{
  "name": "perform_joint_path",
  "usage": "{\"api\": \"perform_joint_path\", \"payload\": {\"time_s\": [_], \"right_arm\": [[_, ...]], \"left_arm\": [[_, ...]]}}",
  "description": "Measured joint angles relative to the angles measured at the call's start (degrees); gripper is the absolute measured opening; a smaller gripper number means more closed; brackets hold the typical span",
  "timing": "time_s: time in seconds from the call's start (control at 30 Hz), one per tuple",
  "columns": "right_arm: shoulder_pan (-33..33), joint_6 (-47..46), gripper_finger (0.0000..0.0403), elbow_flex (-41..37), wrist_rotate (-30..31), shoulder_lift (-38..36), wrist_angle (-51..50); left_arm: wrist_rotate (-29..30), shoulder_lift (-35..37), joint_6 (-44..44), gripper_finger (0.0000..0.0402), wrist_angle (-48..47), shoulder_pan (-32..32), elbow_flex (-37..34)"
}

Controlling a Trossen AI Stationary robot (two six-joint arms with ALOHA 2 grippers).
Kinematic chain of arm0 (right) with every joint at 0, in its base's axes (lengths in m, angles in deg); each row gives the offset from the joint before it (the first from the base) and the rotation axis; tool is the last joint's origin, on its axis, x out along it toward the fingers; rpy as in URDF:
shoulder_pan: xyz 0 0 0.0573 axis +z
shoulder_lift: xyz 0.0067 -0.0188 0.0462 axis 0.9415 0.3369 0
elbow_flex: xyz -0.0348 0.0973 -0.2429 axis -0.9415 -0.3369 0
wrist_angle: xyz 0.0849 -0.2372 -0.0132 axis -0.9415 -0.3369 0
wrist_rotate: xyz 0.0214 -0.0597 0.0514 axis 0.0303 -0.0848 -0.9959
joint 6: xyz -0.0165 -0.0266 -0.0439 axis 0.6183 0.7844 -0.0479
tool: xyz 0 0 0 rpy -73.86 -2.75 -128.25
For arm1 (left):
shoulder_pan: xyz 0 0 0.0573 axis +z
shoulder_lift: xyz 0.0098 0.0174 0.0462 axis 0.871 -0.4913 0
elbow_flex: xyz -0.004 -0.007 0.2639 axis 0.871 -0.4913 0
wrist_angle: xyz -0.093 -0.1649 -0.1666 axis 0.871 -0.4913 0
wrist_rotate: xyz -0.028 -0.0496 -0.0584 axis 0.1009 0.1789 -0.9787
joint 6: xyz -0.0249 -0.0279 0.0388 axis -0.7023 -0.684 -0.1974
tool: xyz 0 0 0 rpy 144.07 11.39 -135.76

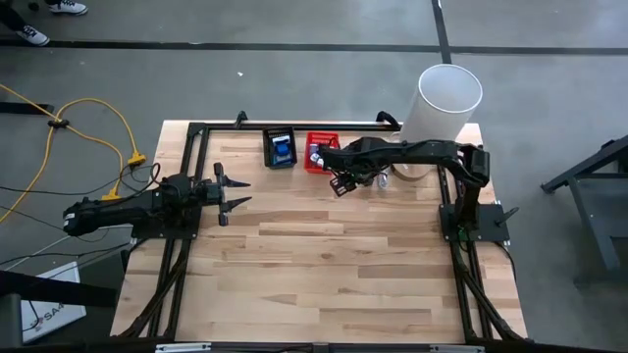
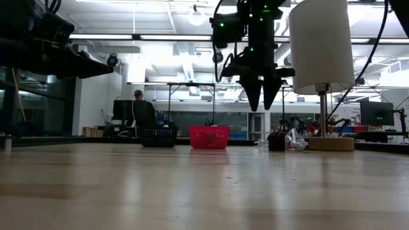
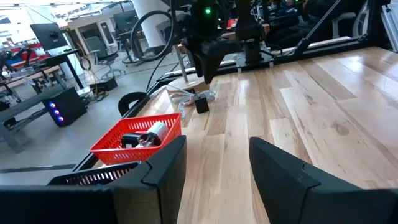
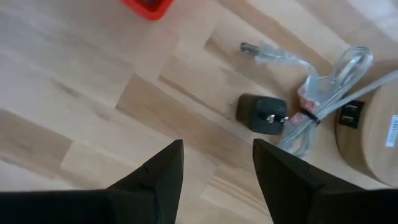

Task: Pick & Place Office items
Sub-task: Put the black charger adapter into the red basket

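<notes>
A black plug adapter [image 4: 262,114] lies flat on the table beside a bundled clear cable [image 4: 323,84], close to the wooden base [image 4: 373,134] of the tall white cylinder. My right gripper [image 4: 217,149] hangs above the table, pointing down, open and empty. The adapter lies just ahead of its fingertips and below them. In the low view the right gripper [image 2: 261,103] is well clear of the tabletop. The red basket [image 3: 140,140] holds black and silver pieces. The black basket [image 1: 280,147] holds a blue piece. My left gripper [image 1: 238,192] waits open at the table's left side, pointing level.
The tall white cylinder [image 2: 319,45] stands on its stand and wooden base [image 2: 329,144] at the far right, next to the adapter and cable. Both baskets sit along the far edge, left of my right gripper. Bare wooden tabletop [image 1: 334,265] spreads toward the near edge.
</notes>
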Motion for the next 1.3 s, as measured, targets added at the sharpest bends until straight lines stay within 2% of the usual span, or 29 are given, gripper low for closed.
{"api": "perform_joint_path", "payload": {"time_s": [0.13,0.33,0.7,1.3], "right_arm": [[0.0,-2.0,0.0179,-1.3,2.4,0.0,0.0],[-0.6,-4.0,0.0179,-4.4,2.3,0.0,0.4],[-3.3,-1.7,0.0179,-9.0,2.2,0.0,5.4],[-6.0,-1.3,0.0179,-9.6,1.9,0.0,6.2]], "left_arm": [[0.0,0.0,0.0,0.0167,0.0,0.0,0.0],[0.0,0.0,0.0,0.0167,0.0,0.0,0.0],[0.0,0.0,0.0,0.0167,0.0,0.0,0.0],[0.0,0.0,0.0,0.0167,0.0,0.0,0.0]]}}
